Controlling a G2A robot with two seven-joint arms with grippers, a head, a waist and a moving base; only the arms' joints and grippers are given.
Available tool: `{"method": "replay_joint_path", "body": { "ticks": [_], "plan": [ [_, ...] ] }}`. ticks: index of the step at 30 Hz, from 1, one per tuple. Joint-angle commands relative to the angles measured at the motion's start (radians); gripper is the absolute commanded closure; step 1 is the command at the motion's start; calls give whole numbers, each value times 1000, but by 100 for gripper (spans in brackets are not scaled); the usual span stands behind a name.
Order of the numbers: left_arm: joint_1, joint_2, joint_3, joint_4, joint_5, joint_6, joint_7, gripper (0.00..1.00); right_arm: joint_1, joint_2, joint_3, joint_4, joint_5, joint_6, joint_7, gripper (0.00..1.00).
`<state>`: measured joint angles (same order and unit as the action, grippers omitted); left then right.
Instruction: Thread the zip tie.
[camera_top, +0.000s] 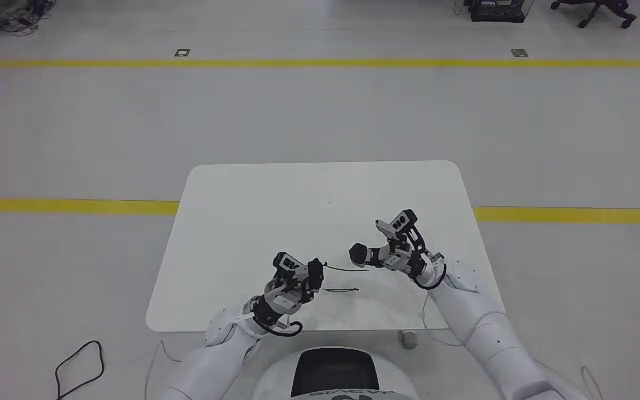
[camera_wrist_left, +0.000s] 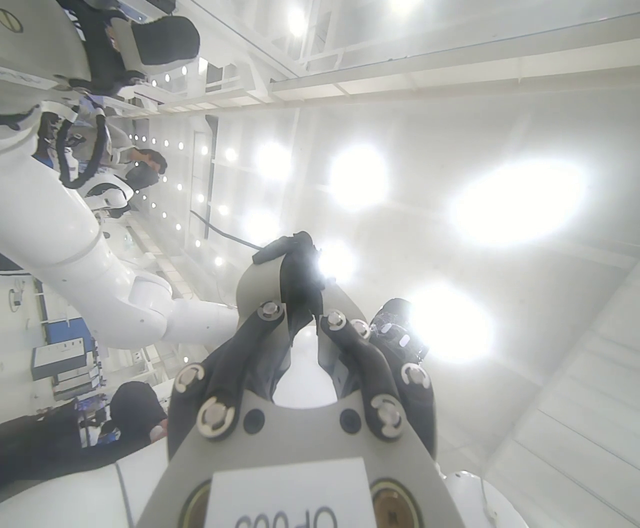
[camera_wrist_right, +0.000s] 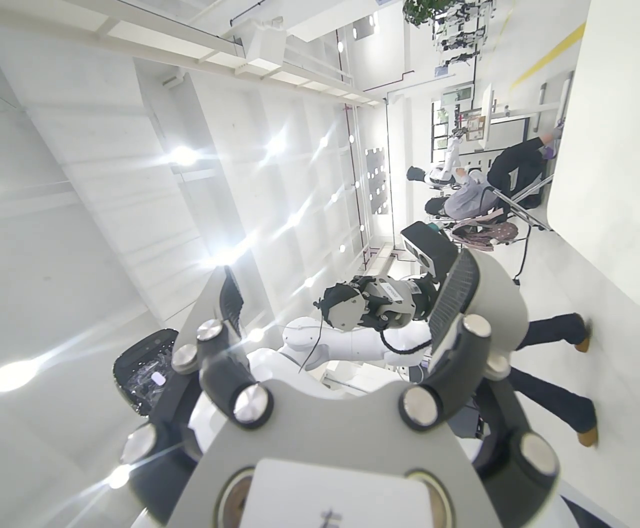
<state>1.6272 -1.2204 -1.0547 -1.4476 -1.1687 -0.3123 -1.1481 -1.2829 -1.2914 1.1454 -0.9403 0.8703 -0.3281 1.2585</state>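
**Near edge of the desk:** a thin black plastic zip tie (camera_top: 345, 267) is held high above a white, round-cornered desk (camera_top: 250, 200). One end is clamped in the left pincer (camera_top: 314, 272), whose dark fingers are pressed together on it. The right pincer (camera_top: 370, 238) is stationed close by the strap's free end, jaws spread wide, with nothing gripped.

A looped black cable (camera_top: 75, 365) is seen on the grey floor off the desk's near left corner. A yellow floor line (camera_top: 90, 206) is cut off by the desk at mid-depth, and a second yellow line (camera_top: 320, 63) is laid farther back.

In the left wrist view, the left pincer (camera_wrist_left: 300, 255) is washed by glare from the ceiling lights. The gripped end of the zip tie (camera_wrist_left: 225, 235) is buried between the fingertips, so its head cannot be made out.

In the right wrist view, the left pincer (camera_wrist_right: 332, 300) is framed inside the gap of the right pincer (camera_wrist_right: 345, 285), with the zip tie (camera_wrist_right: 311, 345) trailing from it as a faint strand.

A thin dark line (camera_top: 340, 290) is seen on the desk just nearer the robot; shadow or second strap cannot be told. Whether the free tip touches the right pincer cannot be told either.

The strap's long axis is laid across the desk, side to side, with the free end pointed from the left pincer toward the right.
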Motion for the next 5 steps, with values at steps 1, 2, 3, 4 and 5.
{"method": "replay_joint_path", "body": {
  "ticks": [1,2,3,4,5],
  "plan": [
    [0,0,0,0,0,0,0,100,0,0,0,0,0,0,0,0],
    [0,0,0,0,0,0,0,100,0,0,0,0,0,0,0,0],
    [0,0,0,0,0,0,0,100,0,0,0,0,0,0,0,0],
    [0,0,0,0,0,0,0,100,0,0,0,0,0,0,0,0],
    [0,0,0,0,0,0,0,100,0,0,0,0,0,0,0,0]
  ]
}}
